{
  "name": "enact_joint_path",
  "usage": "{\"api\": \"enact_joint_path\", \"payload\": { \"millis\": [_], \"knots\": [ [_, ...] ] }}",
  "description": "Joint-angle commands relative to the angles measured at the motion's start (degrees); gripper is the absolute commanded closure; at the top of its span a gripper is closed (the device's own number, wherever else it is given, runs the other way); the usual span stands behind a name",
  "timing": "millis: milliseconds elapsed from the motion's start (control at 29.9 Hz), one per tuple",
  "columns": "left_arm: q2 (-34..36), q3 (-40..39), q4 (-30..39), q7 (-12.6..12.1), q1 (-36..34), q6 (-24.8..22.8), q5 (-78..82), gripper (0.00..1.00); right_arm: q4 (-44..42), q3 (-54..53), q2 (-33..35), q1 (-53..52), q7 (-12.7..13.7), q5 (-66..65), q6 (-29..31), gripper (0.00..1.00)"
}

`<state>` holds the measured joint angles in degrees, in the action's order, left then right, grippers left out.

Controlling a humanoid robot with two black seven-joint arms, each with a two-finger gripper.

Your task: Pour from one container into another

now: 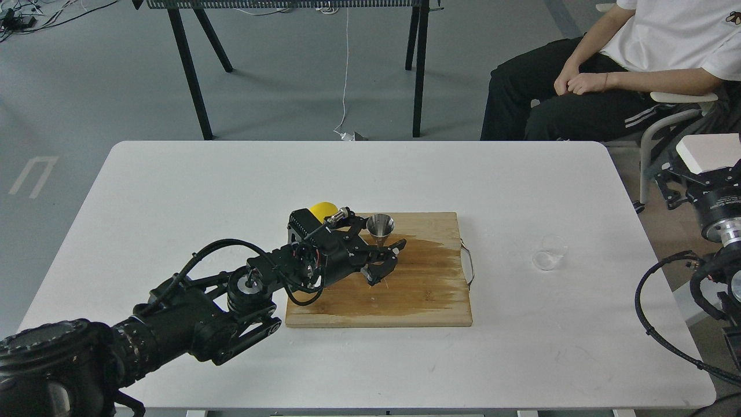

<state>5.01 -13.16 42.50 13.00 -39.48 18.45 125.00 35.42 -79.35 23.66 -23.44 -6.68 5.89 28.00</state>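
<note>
White table (173,191) carries a wooden board (428,295). The left tool (389,259) hangs over the board with fingers spread, gripping nothing, beside the upright jigger (380,227). The glass cup (549,252) stands well apart, right of the board.

You've got one white table (173,191) in front of you, and on it one wooden cutting board (428,295). On the board there's one steel jigger (380,227), and one yellow lemon (321,209) peeks out just behind your arm. Off to the right on the table, one clear glass cup (549,253). One person (608,75) sits beyond the table's far right corner.
</note>
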Motion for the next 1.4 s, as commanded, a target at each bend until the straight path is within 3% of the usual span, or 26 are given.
{"api": "enact_joint_path", "payload": {
  "millis": [0,234,335,569,669,769,836,1104,1238,1371],
  "knots": [
    [1.8,-0.3,1.9,0.0,0.7,0.3,0.0,0.28,0.0,0.1,0.0,0.1,0.0,0.0,0.0,0.00],
    [6.8,-0.2,3.9,0.2,3.6,1.3,0.0,0.26,0.0,0.1,0.0,0.1,0.0,0.0,0.0,0.00],
    [9.7,-0.9,4.9,1.6,4.9,3.9,0.0,0.24,0.1,0.2,0.0,0.1,0.1,-0.1,0.0,0.00],
    [21.5,-6.8,16.1,2.2,8.3,5.8,0.0,0.22,0.1,0.2,3.2,0.1,0.1,-0.1,0.0,0.00],
    [26.3,-6.5,18.9,5.2,8.4,5.2,-3.9,0.22,0.2,0.3,4.3,0.4,0.3,0.0,0.0,0.00],
    [27.6,-7.7,19.2,11.3,7.8,1.4,-18.4,0.22,0.1,0.7,6.0,1.3,1.2,-0.1,0.0,0.00],
    [27.6,-9.5,19.2,13.6,6.9,-1.4,-28.8,0.21,-0.1,0.7,6.9,1.0,1.2,-0.1,0.0,0.00],
    [23.2,-20.1,18.2,13.5,4.2,-10.1,-73.9,0.15,0.4,1.1,6.7,1.0,2.1,0.3,0.0,0.00],
    [21.8,-24.7,15.7,13.5,3.4,-16.7,-92.8,0.01,1.3,0.3,6.3,3.8,2.1,3.3,0.0,0.00],
    [19.4,-30.4,10.5,13.2,1.3,-24.1,-106.4,0.00,8.0,0.2,6.8,8.7,2.1,9.5,0.0,0.00]
  ]
}}
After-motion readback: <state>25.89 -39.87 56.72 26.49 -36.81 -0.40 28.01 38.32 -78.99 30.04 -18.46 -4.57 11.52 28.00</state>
